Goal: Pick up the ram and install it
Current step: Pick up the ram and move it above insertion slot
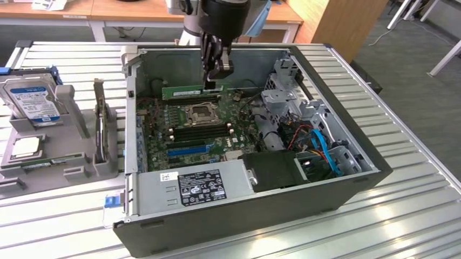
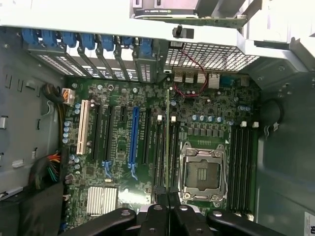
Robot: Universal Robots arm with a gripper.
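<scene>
One ram [image 1: 189, 91], exterior view: a thin green circuit-board stick, long edge level, raised over the motherboard [image 1: 162, 116] near the CPU socket [image 1: 200, 113], inside the open computer case [image 1: 303, 210].
Gripper [image 1: 214, 82], exterior view: clamped on the ram's upper edge, off-centre, toward one end.
Arm, exterior view: drops straight down into the case above the CPU socket, fingers pointing down.
Ram [image 2: 168, 137], wrist view: edge-on, a thin line along the black memory slots [image 2: 160, 152] just beside the CPU socket [image 2: 203, 172], on the side toward the blue slot [image 2: 134, 140]; contact with a slot cannot be told.
Gripper [image 2: 168, 199], wrist view: dark fingers meet on the ram.
Handling, judged: light, stiff, fragile. Hold the upper edge, clear of chips and contacts; the off-centre grip may let it tilt.
</scene>
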